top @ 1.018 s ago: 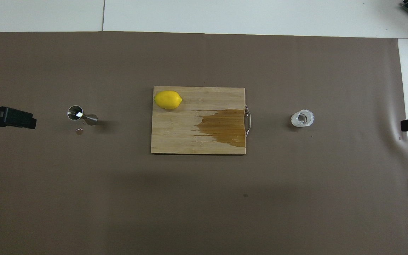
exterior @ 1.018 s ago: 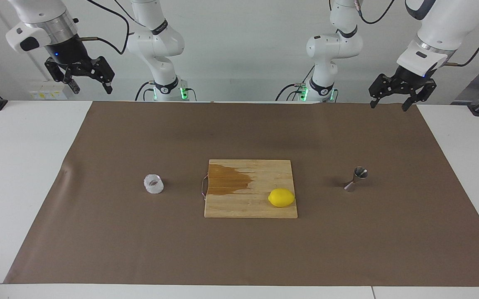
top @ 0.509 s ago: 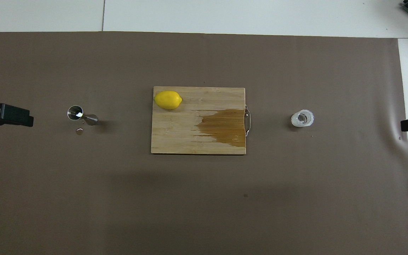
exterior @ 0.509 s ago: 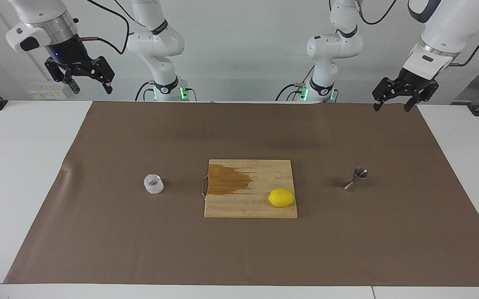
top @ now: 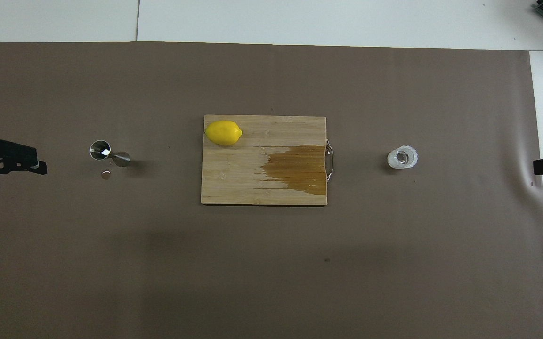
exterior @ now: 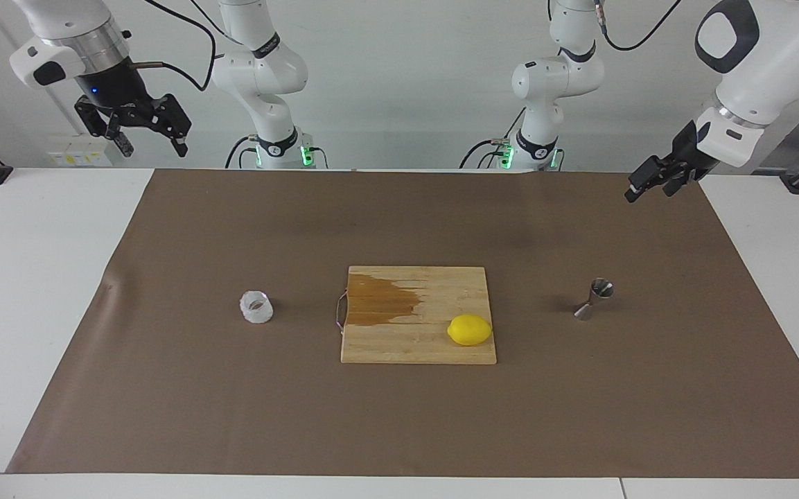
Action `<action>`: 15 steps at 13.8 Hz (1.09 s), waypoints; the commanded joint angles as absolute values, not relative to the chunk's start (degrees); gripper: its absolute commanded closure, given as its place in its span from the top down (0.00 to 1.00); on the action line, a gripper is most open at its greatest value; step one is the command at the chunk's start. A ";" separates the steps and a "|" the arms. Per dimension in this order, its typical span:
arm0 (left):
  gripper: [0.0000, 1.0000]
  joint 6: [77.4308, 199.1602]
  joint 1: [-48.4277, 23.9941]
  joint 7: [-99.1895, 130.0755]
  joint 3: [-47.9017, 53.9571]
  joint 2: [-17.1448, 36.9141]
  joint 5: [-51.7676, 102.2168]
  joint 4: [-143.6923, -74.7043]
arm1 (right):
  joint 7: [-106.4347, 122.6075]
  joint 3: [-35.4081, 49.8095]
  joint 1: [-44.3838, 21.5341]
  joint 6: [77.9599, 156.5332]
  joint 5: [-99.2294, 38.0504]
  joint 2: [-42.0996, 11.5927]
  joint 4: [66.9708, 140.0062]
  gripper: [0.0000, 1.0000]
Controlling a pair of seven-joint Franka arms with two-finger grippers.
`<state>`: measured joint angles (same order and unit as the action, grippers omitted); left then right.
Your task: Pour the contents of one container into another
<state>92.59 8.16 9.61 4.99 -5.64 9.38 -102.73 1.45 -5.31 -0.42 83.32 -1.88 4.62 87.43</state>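
Seemingly untouched: tumbler, jigger.

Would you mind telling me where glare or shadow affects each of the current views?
Facing view: the jigger casts a soft shadow toward the board; the tumbler looks whitish, its contents unclear. Overhead view: a bright glint sits in the jigger's cup, and a broad dim band darkens the brown mat nearer the robots; the lemon is evenly lit.

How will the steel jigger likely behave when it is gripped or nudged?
The jigger stands upright on a narrow cone base, so a sideways nudge would probably tip it. Its shiny steel looks rigid but possibly slippery. The pinched waist seems the safest hold.
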 commanded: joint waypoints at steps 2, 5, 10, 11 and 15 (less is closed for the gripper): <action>1.00 95.44 8.61 15.44 5.36 -9.67 10.11 -107.40 | 0.79 -5.10 -0.18 84.29 -2.46 6.06 89.30 1.00; 1.00 96.77 8.96 32.38 5.36 -9.75 11.95 -108.89 | 0.79 -5.10 -0.18 84.29 -2.46 6.06 89.30 1.00; 1.00 96.77 11.95 49.29 5.36 -9.58 20.12 -112.23 | 0.79 -5.10 -0.18 84.29 -2.46 6.06 89.30 1.00; 1.00 97.20 12.74 50.44 5.36 -9.49 22.04 -113.11 | 0.79 -5.10 -0.18 84.29 -2.46 6.06 89.30 1.00; 1.00 97.99 17.05 52.55 5.36 -6.33 32.51 -114.08 | 0.79 -5.10 -0.18 84.29 -2.46 6.06 89.30 1.00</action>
<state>96.38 15.33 50.94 4.89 -7.31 29.10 -112.86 1.45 -5.31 -0.42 83.32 -1.88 4.62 87.43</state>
